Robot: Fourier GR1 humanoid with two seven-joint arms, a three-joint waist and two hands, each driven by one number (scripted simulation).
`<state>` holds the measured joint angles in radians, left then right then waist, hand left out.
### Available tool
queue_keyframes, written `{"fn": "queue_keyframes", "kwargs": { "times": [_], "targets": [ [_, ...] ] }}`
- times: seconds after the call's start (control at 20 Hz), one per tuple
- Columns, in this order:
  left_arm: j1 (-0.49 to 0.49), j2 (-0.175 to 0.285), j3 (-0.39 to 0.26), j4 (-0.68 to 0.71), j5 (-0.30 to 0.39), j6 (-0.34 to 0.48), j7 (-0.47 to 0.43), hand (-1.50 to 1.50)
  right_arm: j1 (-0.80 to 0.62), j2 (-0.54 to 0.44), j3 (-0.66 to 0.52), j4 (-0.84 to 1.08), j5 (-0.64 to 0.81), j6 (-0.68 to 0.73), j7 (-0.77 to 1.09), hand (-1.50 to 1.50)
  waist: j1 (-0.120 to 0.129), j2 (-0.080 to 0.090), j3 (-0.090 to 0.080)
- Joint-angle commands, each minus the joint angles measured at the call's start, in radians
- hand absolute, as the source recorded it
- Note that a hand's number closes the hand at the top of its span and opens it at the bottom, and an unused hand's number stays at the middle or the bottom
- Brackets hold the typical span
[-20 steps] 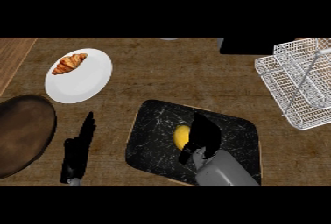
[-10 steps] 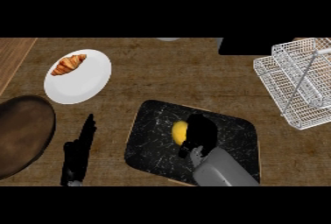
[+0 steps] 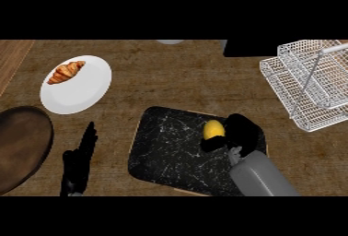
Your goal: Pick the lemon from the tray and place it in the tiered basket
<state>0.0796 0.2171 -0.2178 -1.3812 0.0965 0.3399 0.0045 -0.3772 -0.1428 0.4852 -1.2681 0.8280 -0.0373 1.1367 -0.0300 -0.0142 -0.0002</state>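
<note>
A yellow lemon (image 3: 212, 129) is held above the black marbled tray (image 3: 170, 147) near its right side. My right hand (image 3: 241, 131) is over the tray's right part, its fingers and thumb curled round the lemon from the right and below. The white wire tiered basket (image 3: 309, 85) stands at the upper right, apart from the hand. My left hand (image 3: 80, 161) rests open on the counter to the left of the tray, fingers straight and pointing up.
A white plate (image 3: 81, 90) with a croissant (image 3: 66, 72) sits at the upper left. A dark brown round platter (image 3: 20, 145) lies at the left edge. A black block (image 3: 248, 47) stands at the top, left of the basket.
My right hand has closed round the lemon and carried it rightward over the tray; its thumb now hooks under the fruit. The left hand stays where it was.
</note>
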Motion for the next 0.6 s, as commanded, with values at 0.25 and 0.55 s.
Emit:
{"fn": "queue_keyframes", "kwargs": {
  "times": [0.25, 0.55],
  "targets": [
    [0.038, 0.019, 0.034, -0.005, 0.027, -0.017, -0.011, 0.0, 0.19, -0.242, -0.379, -0.205, -0.004, -0.191, 0.069, 1.5, -0.038, -0.002, -0.001],
    [0.042, 0.021, 0.028, -0.02, 0.007, 0.002, 0.002, 0.0, 0.158, -0.263, -0.53, -0.539, 0.069, -0.168, 0.154, 1.5, -0.044, -0.01, -0.004]
  ]
}}
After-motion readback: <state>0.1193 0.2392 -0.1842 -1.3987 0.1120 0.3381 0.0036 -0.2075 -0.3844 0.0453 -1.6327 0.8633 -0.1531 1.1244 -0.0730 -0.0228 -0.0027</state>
